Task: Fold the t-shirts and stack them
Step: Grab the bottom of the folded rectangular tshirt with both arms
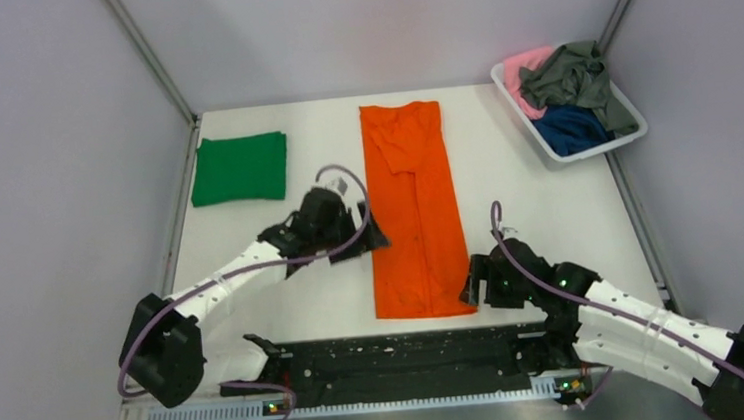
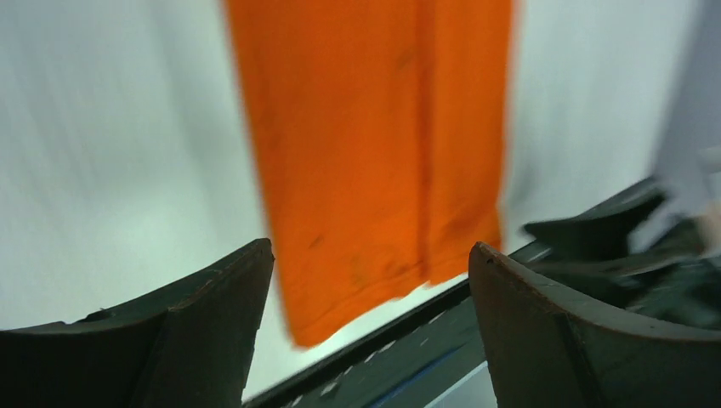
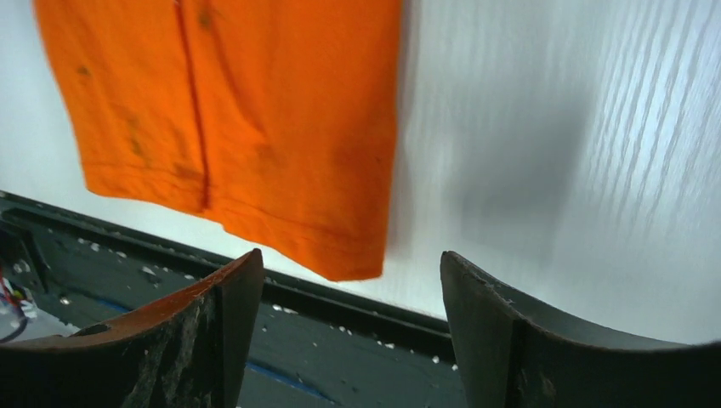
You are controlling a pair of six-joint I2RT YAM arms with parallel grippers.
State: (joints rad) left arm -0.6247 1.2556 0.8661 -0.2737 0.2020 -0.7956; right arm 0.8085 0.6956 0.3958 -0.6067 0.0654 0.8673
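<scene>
Jaws wide, empty: left end effector (image 2: 370, 255), right end effector (image 3: 350, 259), flanking orange t-shirt (image 1: 413, 207).

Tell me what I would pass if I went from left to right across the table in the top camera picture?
Folded green t-shirt → long orange t-shirt lying flat in the middle → white basket of clothes at the far right corner.

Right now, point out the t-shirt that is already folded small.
The green t-shirt, far left on the table. The orange t-shirt lies as a long strip; the others sit crumpled in the basket.
</scene>
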